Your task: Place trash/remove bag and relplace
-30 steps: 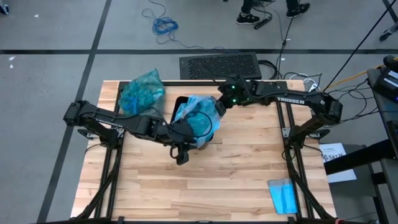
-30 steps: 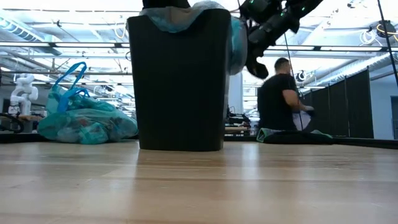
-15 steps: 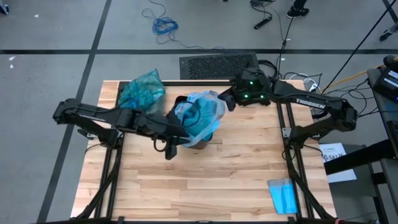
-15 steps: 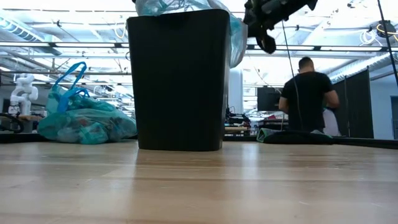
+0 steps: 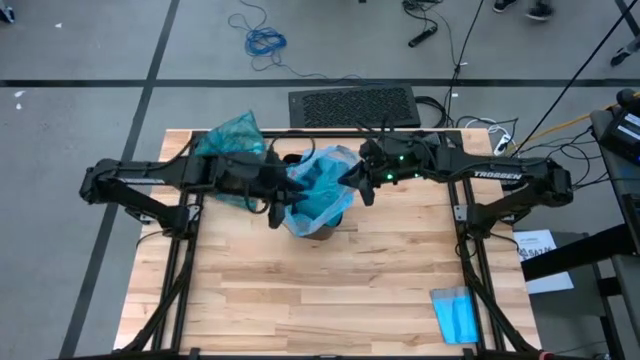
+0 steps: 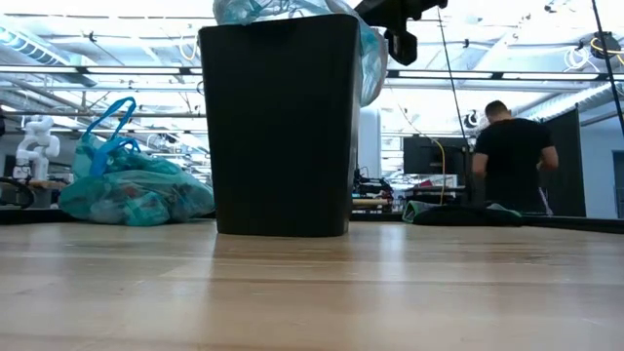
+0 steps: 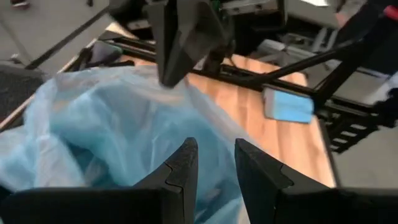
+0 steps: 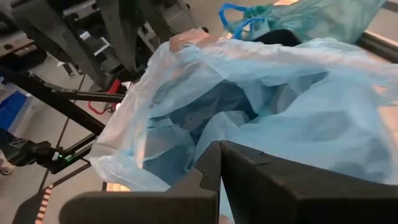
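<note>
Sky-blue plastic, the replacement bag, sat bunched over the mouth of the black bin near the middle of the table, part tucked inside and part billowing above the rim. The old dark teal bag, knotted and full, already lay apart on the table's far left corner, so the step in hand looked to be the last one: fitting the fresh liner.

The left hand hung at the bin's left rim, its fingers parted a little over the plastic; whether a fold lay pinched between them I could not tell. The right hand was at the opposite rim, fingers clenched tight together, pressing at the film, and I could not tell whether any of it was caught in them.

The next move, as I judged it, called for spreading the bag's edge outward and drawing it down over the rim on both sides, so the liner would stay open rather than slump into the bin. The thin film could slip or tear if pulled unevenly.

Around them, a small blue folded cloth lay near the table's front right corner, well clear of the work. A person stood in the room beyond. Each arm reached close across the bin, leaving little room between the hands.
</note>
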Available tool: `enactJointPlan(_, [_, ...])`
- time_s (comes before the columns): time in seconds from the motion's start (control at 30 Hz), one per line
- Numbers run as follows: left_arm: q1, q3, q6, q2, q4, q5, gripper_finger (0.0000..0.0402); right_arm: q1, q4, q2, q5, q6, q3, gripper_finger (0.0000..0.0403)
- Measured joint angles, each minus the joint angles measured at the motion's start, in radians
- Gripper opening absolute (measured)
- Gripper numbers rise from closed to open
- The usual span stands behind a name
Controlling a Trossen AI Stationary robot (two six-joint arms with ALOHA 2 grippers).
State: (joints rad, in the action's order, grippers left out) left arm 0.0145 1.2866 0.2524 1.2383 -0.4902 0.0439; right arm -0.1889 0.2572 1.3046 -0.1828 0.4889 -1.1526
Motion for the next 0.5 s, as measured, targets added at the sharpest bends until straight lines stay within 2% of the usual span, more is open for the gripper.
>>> enactJointPlan(0.13, [-0.052, 0.034, -0.037, 0.040, -0.023, -0.044, 0.0102, 0.011, -0.030, 0.022, 0.000, 0.023, 0.000, 0.0000])
enactJointPlan(0.3, [-0.120, 0.046, -0.058, 0.083, -0.142, -0.066, 0.0102, 0.029, -0.035, 0.031, -0.002, 0.042, 0.000, 0.0000])
enactJointPlan(0.5, [-0.177, 0.046, -0.066, 0.093, -0.231, -0.035, 0.0102, 0.069, -0.023, 0.031, -0.007, 0.069, 0.000, 0.0000])
